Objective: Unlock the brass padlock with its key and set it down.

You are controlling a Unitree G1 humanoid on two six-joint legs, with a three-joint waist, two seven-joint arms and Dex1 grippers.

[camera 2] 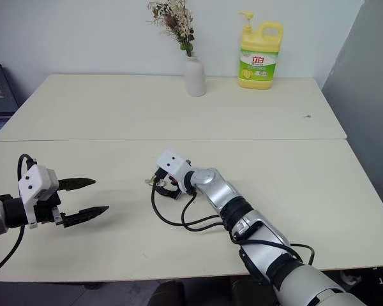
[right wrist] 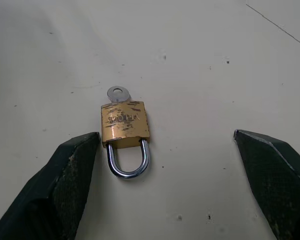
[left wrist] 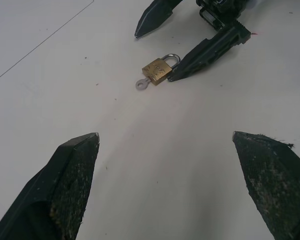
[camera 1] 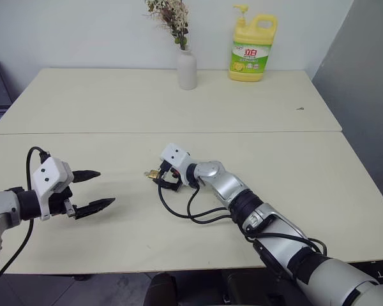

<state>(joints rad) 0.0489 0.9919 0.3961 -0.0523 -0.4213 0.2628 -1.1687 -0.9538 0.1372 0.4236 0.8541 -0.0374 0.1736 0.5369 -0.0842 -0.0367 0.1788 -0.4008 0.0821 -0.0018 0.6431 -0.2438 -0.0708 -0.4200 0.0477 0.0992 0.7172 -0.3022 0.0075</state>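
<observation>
Near the middle of the counter point(camera 1: 293, 166), the brass padlock point(right wrist: 125, 125) lies flat with its key point(right wrist: 118, 93) seated in the keyhole end. The right gripper point(right wrist: 165, 165) is directly upon it, jaws spread wide and gripping nothing. In the right wrist view the lock sits between the two fingers, close against one finger point(right wrist: 65, 180) and well clear of the other. Its long axis runs along the line of the fingers: the shackle loop points back toward the gripper, the key head away from it. The shackle appears closed, so the lock is judged not yet opened.

The left gripper point(camera 1: 94, 190) hangs well apart toward the left side of the counter, jaws likewise spread and empty, aimed toward the lock. The right arm is plainly the nearer. As the lock lies off-centre in the gap, a closing move would likely need a small sideways correction, or it may push the body aside.
</observation>
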